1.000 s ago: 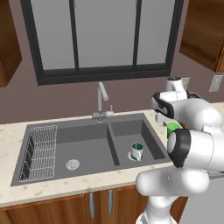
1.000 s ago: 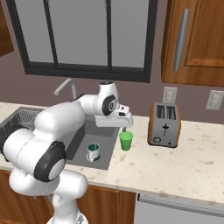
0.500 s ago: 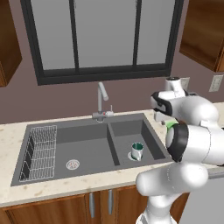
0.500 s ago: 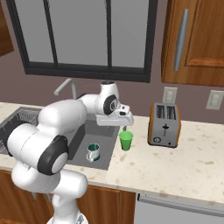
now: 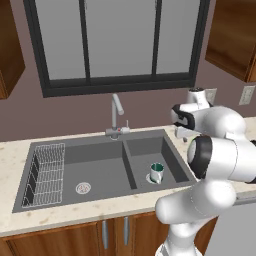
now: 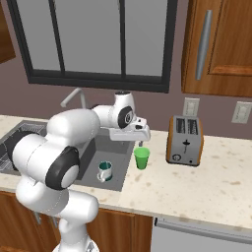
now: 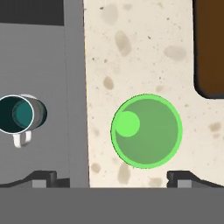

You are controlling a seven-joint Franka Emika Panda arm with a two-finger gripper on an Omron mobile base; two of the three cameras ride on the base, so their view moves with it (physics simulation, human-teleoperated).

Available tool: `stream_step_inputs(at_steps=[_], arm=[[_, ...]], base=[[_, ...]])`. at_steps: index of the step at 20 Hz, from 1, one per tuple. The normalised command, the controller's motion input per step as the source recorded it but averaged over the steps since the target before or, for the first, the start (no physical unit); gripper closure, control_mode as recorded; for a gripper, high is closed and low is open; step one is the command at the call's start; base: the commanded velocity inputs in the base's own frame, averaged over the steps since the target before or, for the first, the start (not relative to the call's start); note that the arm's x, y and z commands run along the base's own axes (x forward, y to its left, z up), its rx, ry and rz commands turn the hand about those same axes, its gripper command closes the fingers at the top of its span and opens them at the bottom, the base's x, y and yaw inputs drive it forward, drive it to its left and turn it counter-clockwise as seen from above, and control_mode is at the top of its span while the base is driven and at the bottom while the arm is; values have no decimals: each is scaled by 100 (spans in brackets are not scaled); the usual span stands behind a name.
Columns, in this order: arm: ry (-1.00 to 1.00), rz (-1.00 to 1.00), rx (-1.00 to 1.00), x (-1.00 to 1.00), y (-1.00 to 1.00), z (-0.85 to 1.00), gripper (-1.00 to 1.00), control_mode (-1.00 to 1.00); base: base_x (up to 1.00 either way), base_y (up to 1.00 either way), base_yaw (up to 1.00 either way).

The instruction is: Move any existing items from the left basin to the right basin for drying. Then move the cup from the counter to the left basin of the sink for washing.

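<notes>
- Tool (image 6: 141, 143) hangs pointing down, just above the green cup (image 6: 141, 158); jaws spread wide, nothing between them.
- Hand view: green cup (image 7: 146, 131) seen from straight above, open mouth up, nearer the right one of the two dark fingertips (image 7: 186, 178) at the bottom edge. No contact visible.
- Cup stands upright on the pale speckled table (image 6: 206, 177), directly under the tool, just beside the sink's rim.
- White-grey mug (image 6: 104, 171) w/ teal inside sits upright in the right basin (image 5: 167, 157), below and off to one side of the tool; apart from the cup, w/ the sink rim betw. them. In hand view the mug (image 7: 19, 115) shows its handle pointing toward the bottom of the frame, next to a round silver drain.
- Left basin (image 5: 95, 165) lies farther from the tool, beyond the mug's basin; it holds a wire rack (image 5: 44, 175) at its far end and a round drain (image 5: 83, 188).
- Silver tap (image 5: 116, 117) rises behind the divider of the two basins, well off from the tool.
- Toaster (image 6: 184, 140) stands on the table on the tool's other side, away from the sink, near the cup but not touching; a dark brown corner of it (image 7: 209, 52) shows in hand view.
</notes>
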Motion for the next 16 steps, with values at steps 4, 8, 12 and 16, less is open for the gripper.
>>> stream_step_inputs(at_steps=[4,8,12,16], arm=[[0,0,0,1,0,-17,-100,-100],[0,0,0,1,-2,-16,-100,-100],[0,0,0,1,-2,-10,-100,-100],[0,0,0,2,-3,-5,-100,-100]], base=[[0,0,0],[0,0,0],[0,0,0],[0,0,0]])
